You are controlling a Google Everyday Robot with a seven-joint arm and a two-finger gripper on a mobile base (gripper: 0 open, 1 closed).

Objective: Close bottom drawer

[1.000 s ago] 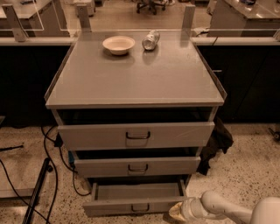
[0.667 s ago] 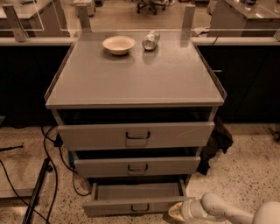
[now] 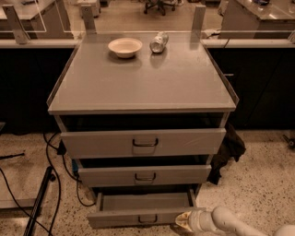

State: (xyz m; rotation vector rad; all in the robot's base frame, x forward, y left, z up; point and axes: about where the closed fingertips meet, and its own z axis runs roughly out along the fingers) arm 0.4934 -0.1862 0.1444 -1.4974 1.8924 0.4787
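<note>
The tool (image 3: 183, 221) sits low at the frame's bottom edge, against the right end of the bottom drawer (image 3: 120, 217)'s front panel; how far open it is cannot be told. That drawer stands pulled out farthest of the three. On the counter (image 3: 143, 87) behind, a bowl (image 3: 125, 46) rests beside a tipped can (image 3: 159, 42).

Robot lab or office workspace, pale robot gripper (image 3: 183, 222) low near the speckled terrazzo floor (image 3: 262, 184), grey metal three-drawer cabinet (image 3: 143, 87) just above and left of it, black cables (image 3: 48, 170) trailing well to its left, clear partition panels (image 3: 249, 23) and wheeled office chair base (image 3: 159, 5) far beyond it.
</note>
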